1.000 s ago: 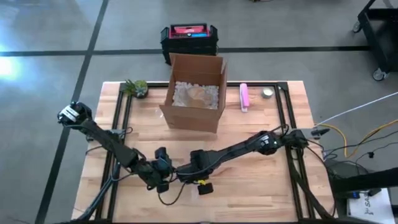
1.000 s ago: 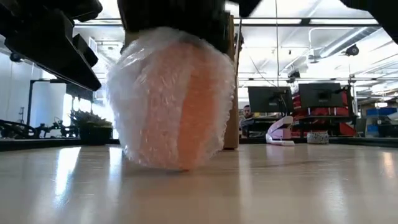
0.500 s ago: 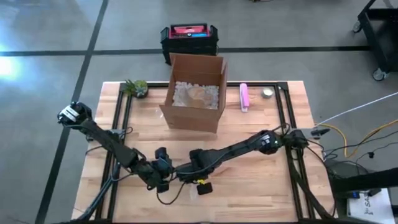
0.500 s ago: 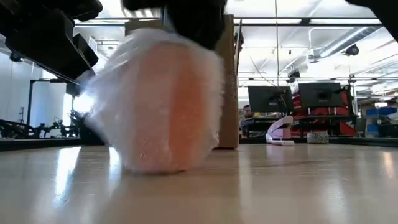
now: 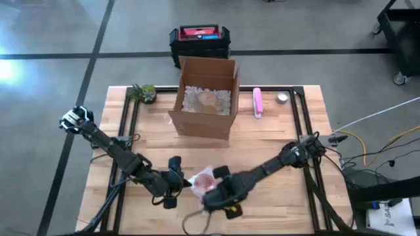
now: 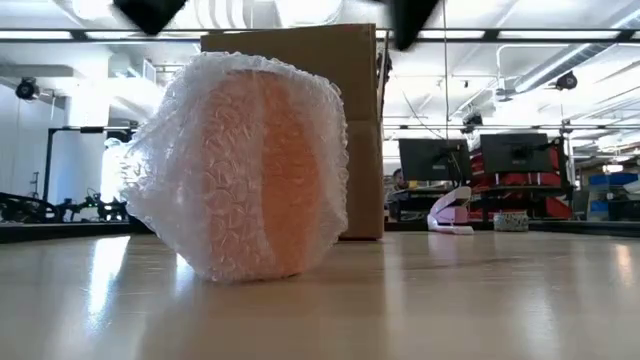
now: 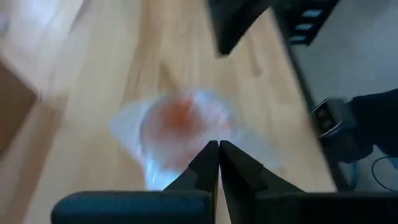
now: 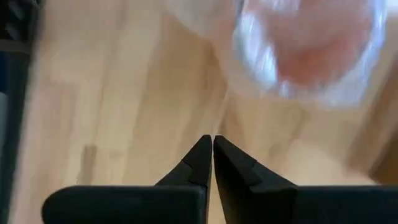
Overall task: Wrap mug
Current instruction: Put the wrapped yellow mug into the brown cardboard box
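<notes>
The mug [image 5: 202, 179], orange-pink and swathed in clear bubble wrap, stands by its base on the wooden table [image 5: 275, 131] near the front edge. In the low view the wrapped mug [image 6: 245, 170] stands alone, with loose wrap bulging at its left. My left gripper [image 5: 180, 183] hovers just left of it and my right gripper [image 5: 211, 191] just on its near right. Both are shut and above the bundle. The left wrist view looks down past the shut fingers [image 7: 219, 145] at the mug [image 7: 180, 121]. The right wrist view shows my right gripper [image 8: 212, 138] and the mug [image 8: 311, 50].
An open cardboard box [image 5: 205, 98] of packing filler stands at the far middle. A small plant [image 5: 144, 92] is to its left, and a pink object [image 5: 258, 102] and a small round tin [image 5: 282, 98] to its right. A black and red case [image 5: 199, 39] lies beyond the table.
Both grippers have risen off the top of the wrapped mug, and my right gripper has also drawn back toward the near edge. The bundle rocked, then settled, and now stands by itself on the table.
</notes>
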You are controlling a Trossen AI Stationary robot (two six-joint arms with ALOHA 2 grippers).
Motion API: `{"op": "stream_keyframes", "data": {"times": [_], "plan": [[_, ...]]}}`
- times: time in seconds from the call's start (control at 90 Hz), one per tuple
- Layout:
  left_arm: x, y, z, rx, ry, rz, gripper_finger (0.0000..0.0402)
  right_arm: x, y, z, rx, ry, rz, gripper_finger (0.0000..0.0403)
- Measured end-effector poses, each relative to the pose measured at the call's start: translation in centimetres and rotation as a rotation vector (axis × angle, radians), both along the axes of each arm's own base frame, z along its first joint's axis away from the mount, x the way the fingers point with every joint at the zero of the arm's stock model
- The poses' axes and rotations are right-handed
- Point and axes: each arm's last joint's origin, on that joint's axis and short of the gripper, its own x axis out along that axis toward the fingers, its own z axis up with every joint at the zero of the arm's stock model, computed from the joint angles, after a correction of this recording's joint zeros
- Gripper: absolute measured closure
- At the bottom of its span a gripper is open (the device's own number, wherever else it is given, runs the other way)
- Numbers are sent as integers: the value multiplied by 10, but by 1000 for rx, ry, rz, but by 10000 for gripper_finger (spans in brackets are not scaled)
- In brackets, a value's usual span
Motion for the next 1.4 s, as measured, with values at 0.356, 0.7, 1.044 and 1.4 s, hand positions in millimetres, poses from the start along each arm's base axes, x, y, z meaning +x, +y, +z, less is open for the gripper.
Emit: {"op": "stream_keyframes", "data": {"times": [0.356, 0.7, 1.044, 1.4], "plan": [[12, 14, 22, 36, -4, -17, 293, -68, 19, 6, -92, -203, -174, 401], [25, 9, 10, 62, 116, -117, 167, -106, 19, -49, 276, -564, -304, 401], [62, -16, -25, 298, 424, -266, 203, -109, 13, -88, 395, -665, -332, 401], [96, -22, -66, 407, 523, -319, 244, -109, 13, -91, 414, -688, -334, 401]]}}
